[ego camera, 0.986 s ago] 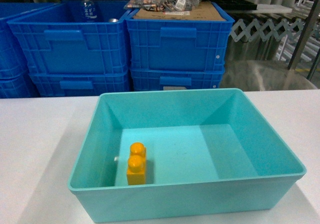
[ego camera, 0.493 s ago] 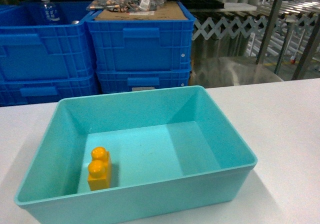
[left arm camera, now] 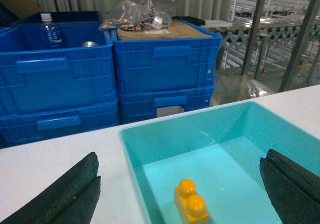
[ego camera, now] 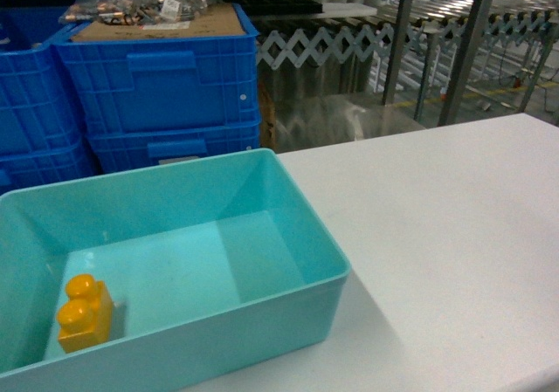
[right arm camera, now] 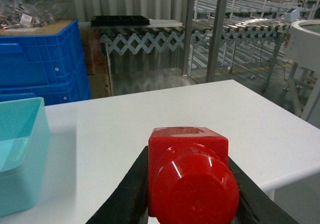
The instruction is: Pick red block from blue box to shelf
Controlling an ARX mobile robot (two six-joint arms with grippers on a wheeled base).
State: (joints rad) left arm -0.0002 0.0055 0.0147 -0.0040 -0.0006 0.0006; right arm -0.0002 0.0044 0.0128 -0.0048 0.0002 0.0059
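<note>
Change of view: across the head views the blue box has slid from frame centre to the lower left, and bare worktop now fills the right half; the camera is judged to have swung rightward.
Red block: no longer in the box; seen only in the right wrist view, clamped stud-forward between the dark fingers of the right hand, above the worktop at lower centre of that frame.
Left hand: fingers spread wide at the lower corners of the left wrist view, nothing between them, poised level in front of the box.
Box contents: one yellow-orange brick at lower left; no red piece is seen inside.
Shelf: steel uprights and rails at upper right of the right wrist view, beyond the worktop's far edge, well apart from the block.
Dark blue crates: stacked at upper left, behind the box.
Task standing: pick-up judged complete; carry toward the shelf under way; placement not yet done.
</note>
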